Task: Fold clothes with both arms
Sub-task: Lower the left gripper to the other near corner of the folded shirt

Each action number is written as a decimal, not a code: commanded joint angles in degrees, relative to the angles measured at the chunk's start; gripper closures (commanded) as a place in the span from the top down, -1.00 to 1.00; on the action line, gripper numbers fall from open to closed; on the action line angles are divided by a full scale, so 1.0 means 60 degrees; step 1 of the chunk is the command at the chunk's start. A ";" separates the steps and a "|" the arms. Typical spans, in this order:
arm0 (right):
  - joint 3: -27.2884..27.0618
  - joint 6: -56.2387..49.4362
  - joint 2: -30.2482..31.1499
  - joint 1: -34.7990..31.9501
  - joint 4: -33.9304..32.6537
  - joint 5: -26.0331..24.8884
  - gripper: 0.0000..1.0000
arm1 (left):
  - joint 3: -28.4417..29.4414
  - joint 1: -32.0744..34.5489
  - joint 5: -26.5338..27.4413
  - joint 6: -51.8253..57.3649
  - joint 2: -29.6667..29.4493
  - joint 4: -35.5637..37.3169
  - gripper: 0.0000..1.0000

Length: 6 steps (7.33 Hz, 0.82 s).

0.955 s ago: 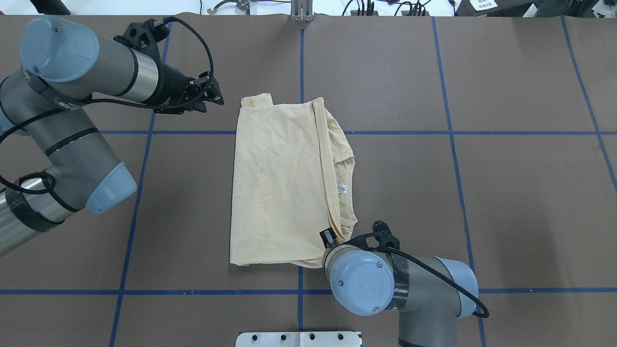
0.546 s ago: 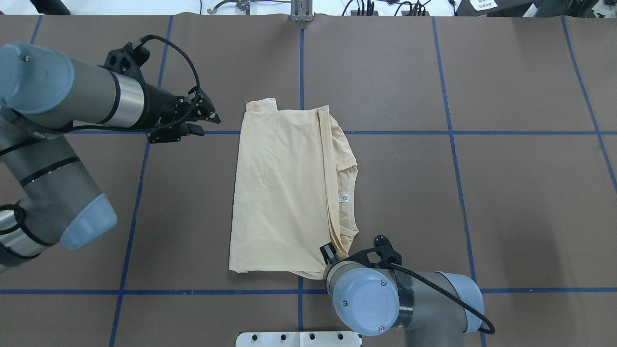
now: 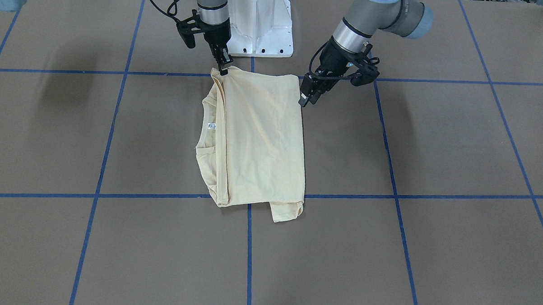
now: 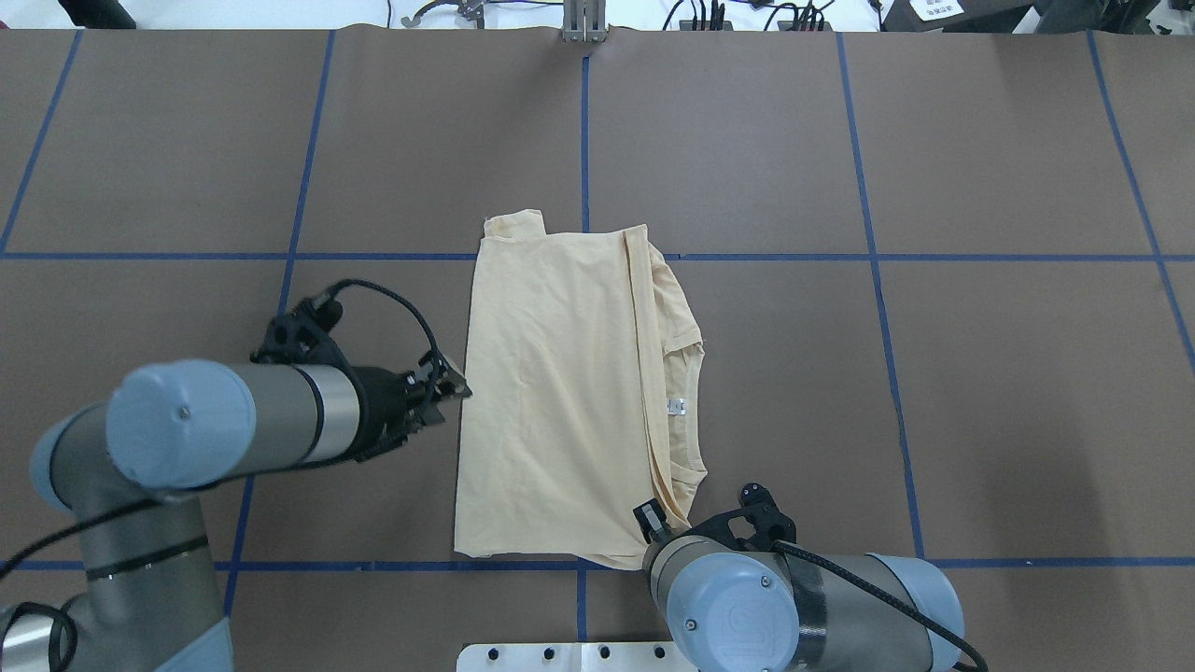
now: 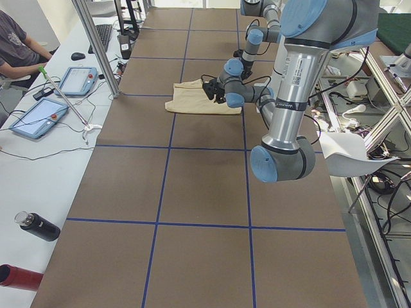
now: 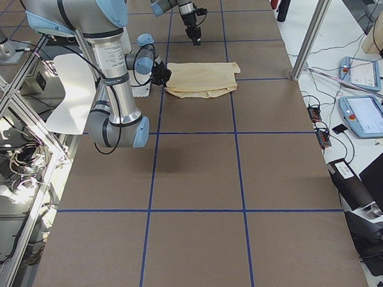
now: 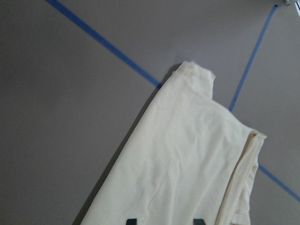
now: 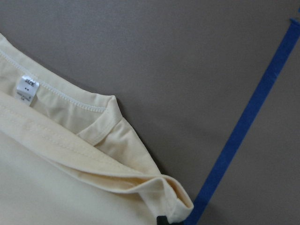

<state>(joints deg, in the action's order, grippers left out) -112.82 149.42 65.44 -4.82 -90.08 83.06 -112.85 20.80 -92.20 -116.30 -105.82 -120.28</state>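
The clothes are one pale yellow shirt [image 4: 560,392], folded into a long strip on the brown table [image 4: 980,373]; its neck opening and white label [image 4: 676,406] show along its right side. My right gripper [image 4: 649,518] is shut on the shirt's near right corner [image 8: 173,201], which the front view also shows [image 3: 224,69]. My left gripper [image 4: 456,390] hovers at the shirt's left edge. It is open, its two fingertips [image 7: 131,220] apart over the fabric [image 7: 178,164]. A sleeve end [image 3: 287,211] sticks out at the far edge.
Blue tape lines [image 4: 878,257] grid the table. The white pedestal base [image 3: 258,25] stands at the near edge between the arms. A metal bracket [image 4: 583,23] and cables sit at the far edge. A person, tablets [image 5: 38,119] and bottles [image 5: 35,226] are beside the table.
My left arm swung from the far left corner toward the robot, so its gripper now sits by the shirt's left edge. The shirt slid slightly rightward and nearer with the right gripper.
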 commanded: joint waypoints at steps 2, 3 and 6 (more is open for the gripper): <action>-0.0078 -0.0001 0.0021 0.0012 -0.0001 -0.0001 -1.00 | -0.0014 -0.1517 0.0908 -0.0524 0.0772 0.0037 -0.01; -0.0078 -0.0001 0.0022 -0.0002 -0.0001 -0.0001 -1.00 | 0.0000 -0.1664 0.0894 -0.0538 0.0878 0.0037 -0.01; -0.0092 -0.0001 0.0152 -0.0046 -0.0001 -0.0001 -1.00 | 0.0117 -0.2119 0.0894 -0.1197 0.0747 0.0022 -0.01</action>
<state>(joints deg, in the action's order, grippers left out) -113.31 149.41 65.84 -5.02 -90.09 83.06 -112.30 8.94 -86.81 -122.72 -101.15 -120.13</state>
